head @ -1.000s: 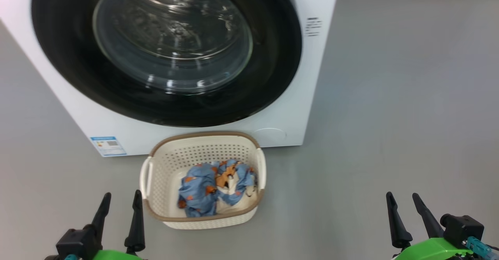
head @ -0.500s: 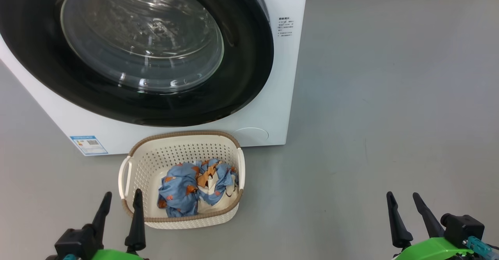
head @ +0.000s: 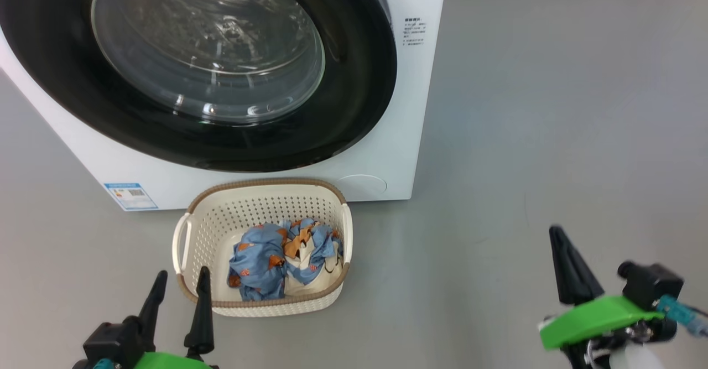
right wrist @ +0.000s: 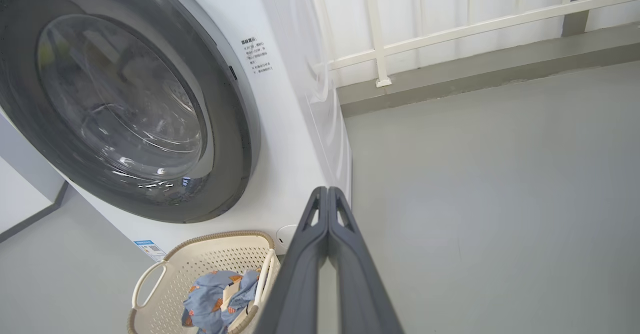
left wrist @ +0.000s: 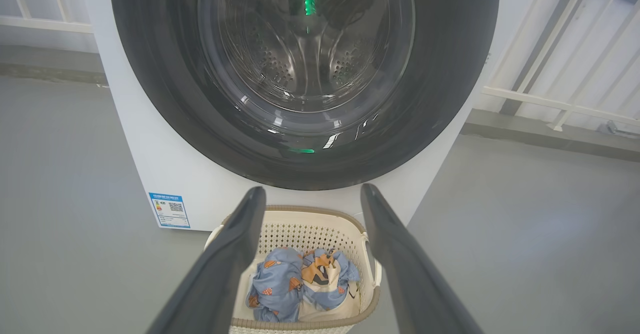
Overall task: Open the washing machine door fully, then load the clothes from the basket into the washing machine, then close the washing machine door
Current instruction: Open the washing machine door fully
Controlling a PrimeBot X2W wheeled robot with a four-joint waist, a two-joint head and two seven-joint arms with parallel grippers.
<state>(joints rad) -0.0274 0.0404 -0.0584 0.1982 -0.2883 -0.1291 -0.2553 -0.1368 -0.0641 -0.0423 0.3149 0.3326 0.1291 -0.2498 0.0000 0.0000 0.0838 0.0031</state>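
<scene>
washing machine door [head: 354,81] was shut | basket [head: 263,183] holding clothes [head: 260,258] sat on floor [head: 553,109] at door's 6 o'clock | left gripper [head: 182,274] stood spread wide, empty, basket just beside at 1 o'clock | right gripper [head: 558,239] was pinched closed, empty, basket well apart at 9 o'clock

The left hand [head: 183,273] and the right hand [head: 557,236] each have 2 long black fingers that taper to a point. Behind the fingers sits a bright green cover [head: 600,315], with a black block [head: 648,285] and a teal plug [head: 670,305] beside it. Close up, the right fingers [right wrist: 350,274] look dark grey, with a slim triangular slot near each tip.
</scene>
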